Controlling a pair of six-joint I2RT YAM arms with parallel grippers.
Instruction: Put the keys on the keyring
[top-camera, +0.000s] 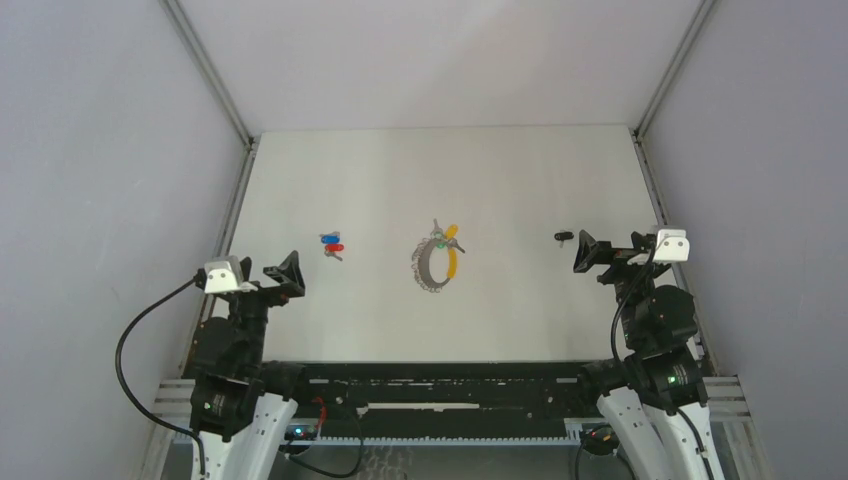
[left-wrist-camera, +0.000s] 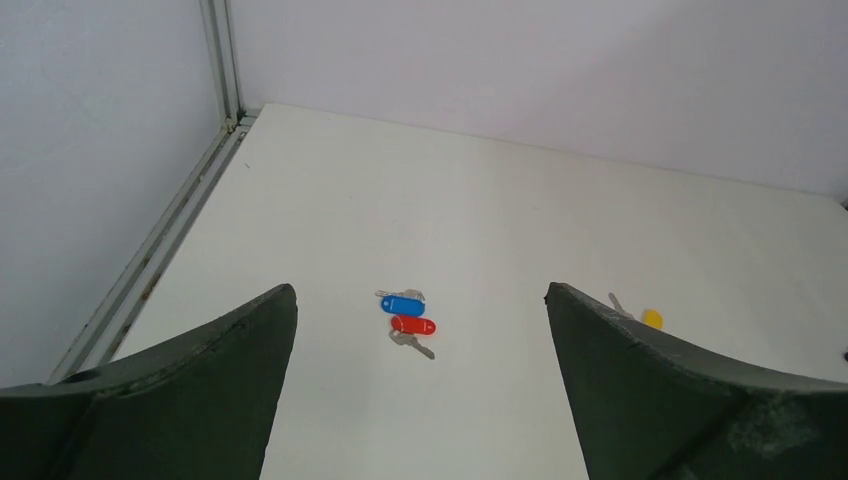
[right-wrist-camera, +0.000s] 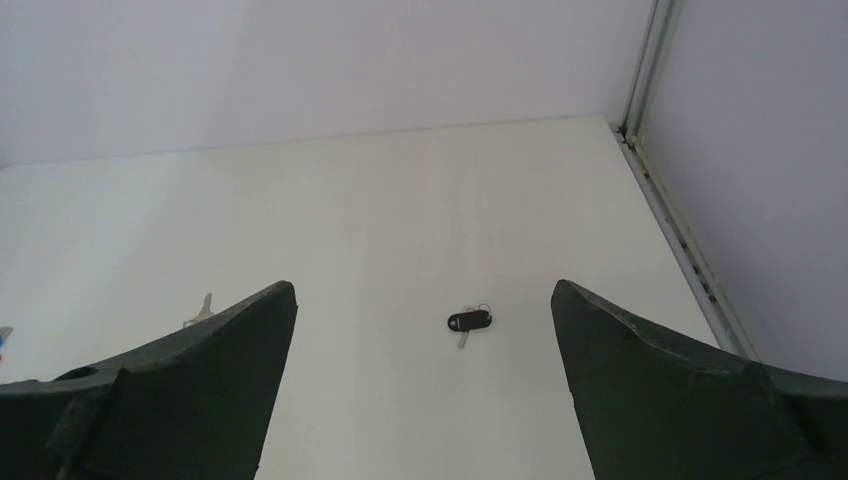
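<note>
At the right claw (right-wrist-camera: 422, 290) we find both fingers spread wide with nothing between them; it hovers high over the right part of the table (top-camera: 520, 170). Straight ahead, framed between those fingers in the wrist view, lies the key (right-wrist-camera: 470, 321): black head, short blade pointing back toward the claw, what looks like a thin ring at the head. It lies flat and alone. The left claw (top-camera: 290, 272) is likewise spread and empty, facing the blue and red pair (left-wrist-camera: 408, 315), which is no part of this job. The keyring (top-camera: 436, 260) lies mid-table, well apart from the key, its yellow strip on the right of the loop.

We judge the step in hand to be the first pick, not yet begun. Recommendations: lower the right claw over the black head, not the blade, fingers across its short side. The key is thin and flat, so the tips should reach the surface before closing, or they may skid it away. Leave the ring at the head exposed for threading. The left claw would serve best steadying the keyring
</note>
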